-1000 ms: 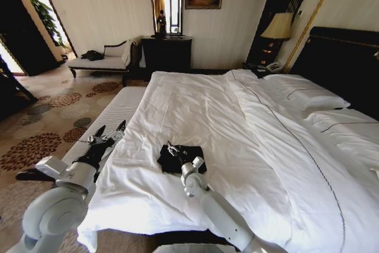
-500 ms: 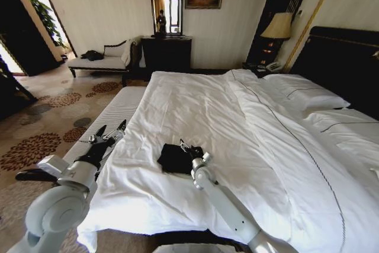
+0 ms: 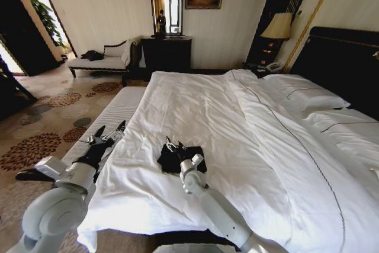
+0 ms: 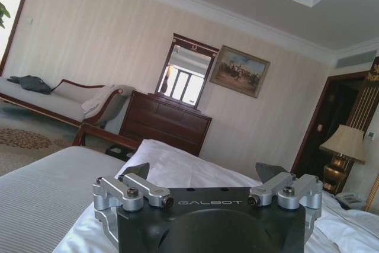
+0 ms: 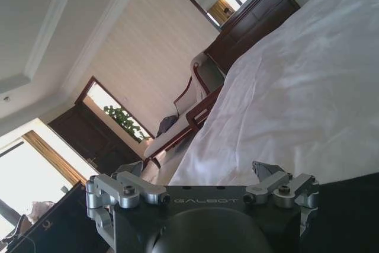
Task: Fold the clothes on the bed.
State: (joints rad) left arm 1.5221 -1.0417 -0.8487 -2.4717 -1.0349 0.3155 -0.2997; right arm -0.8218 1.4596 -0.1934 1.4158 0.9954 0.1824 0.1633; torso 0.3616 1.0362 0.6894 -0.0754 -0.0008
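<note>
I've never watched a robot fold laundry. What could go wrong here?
The black T-shirt lies bunched on the white duvet; the right gripper, fingers open above it, might pinch duvet too. The shirt sits near the bed foot, so a tug might slide it off. The left gripper hovers open beside the bed.

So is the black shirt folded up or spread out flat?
Folded up: the soft black T-shirt lies as a small compact bundle on the white bed.

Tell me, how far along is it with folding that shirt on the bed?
Mostly done, it seems: the black T-shirt lies as a small compact bundle on the white duvet. In hand: the right gripper hovers open over it. The left gripper waits open at the bed's edge. Perhaps only tidying remains.
</note>
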